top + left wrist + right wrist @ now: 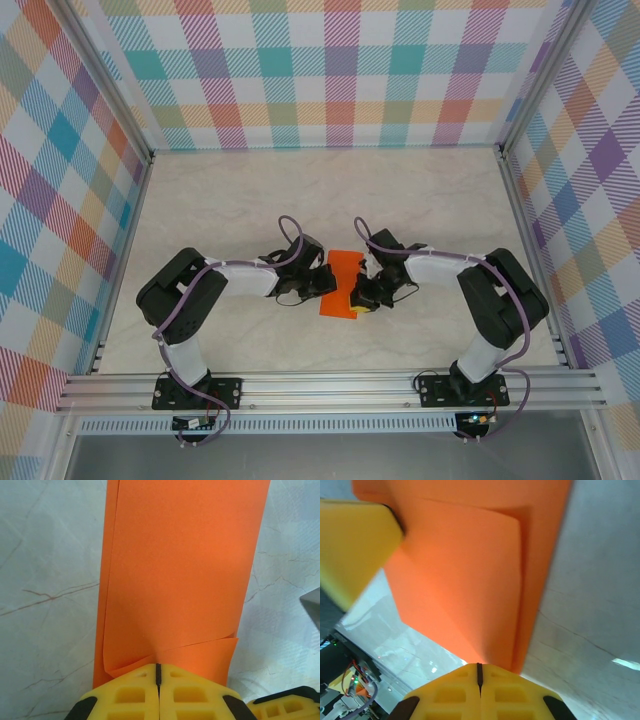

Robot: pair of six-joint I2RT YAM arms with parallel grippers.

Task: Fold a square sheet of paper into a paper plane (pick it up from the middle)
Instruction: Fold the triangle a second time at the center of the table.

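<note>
Because a thin sheet slides and springs open unless it is pinned, I have my left gripper pressed fully together on the near edge of the square sheet of paper. The two layers pucker right into the seam between my fingers. My right gripper is closed just as tight, its tips moving over the doubled layers. The sheet lies between my two wrists at the middle of the table, already folded once into a long orange strip whose upper layer sits slightly short of the lower. I judge the left gripper is there to hold the sheet while the right sweeps over it to press the fold. No nose folds show, so the plane is at an early stage. Whether the strip rests flat or is lifted slightly, I cannot tell.
</note>
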